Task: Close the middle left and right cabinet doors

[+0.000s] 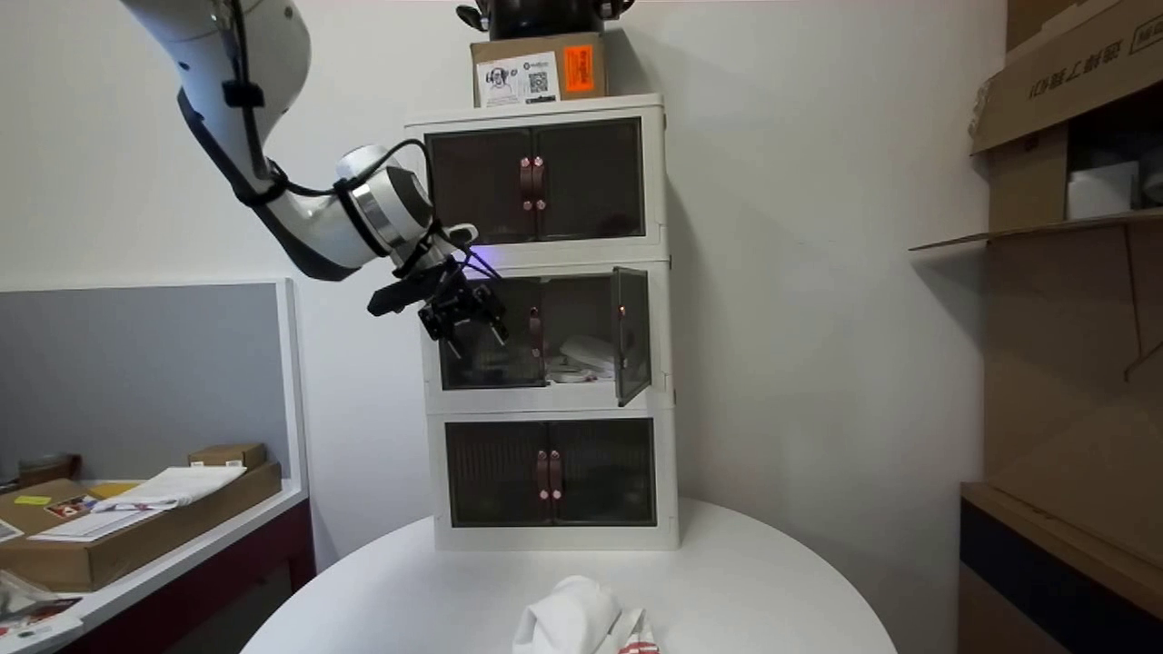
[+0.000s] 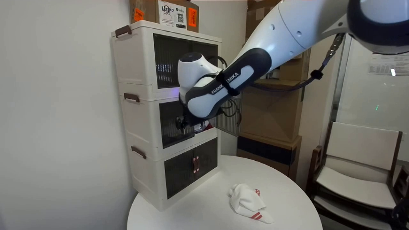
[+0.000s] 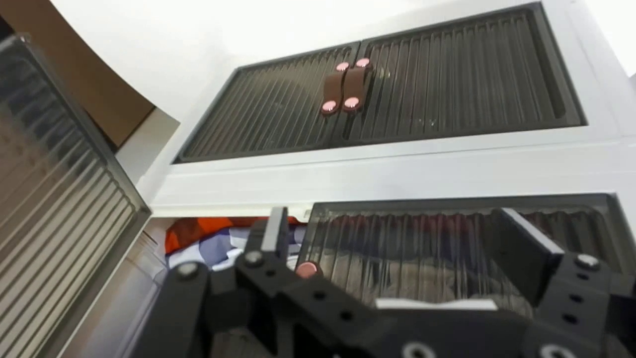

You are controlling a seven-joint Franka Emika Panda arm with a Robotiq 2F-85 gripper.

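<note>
My end effector (image 3: pixel 391 212) hides part of the middle left door (image 3: pixel 422 248) and nearly all its handle (image 3: pixel 307 269) in my wrist view; the edge crops the middle right door (image 3: pixel 64 194). In an exterior view, edges cut the white cloth (image 1: pixel 568 618) and a black object (image 1: pixel 545 18); I can't read the box label's (image 1: pixel 518 80) small print.

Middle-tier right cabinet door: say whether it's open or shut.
Open: in both exterior views, the middle-tier right cabinet door stands angled out from the white three-tier cabinet, exposing white contents.
</note>
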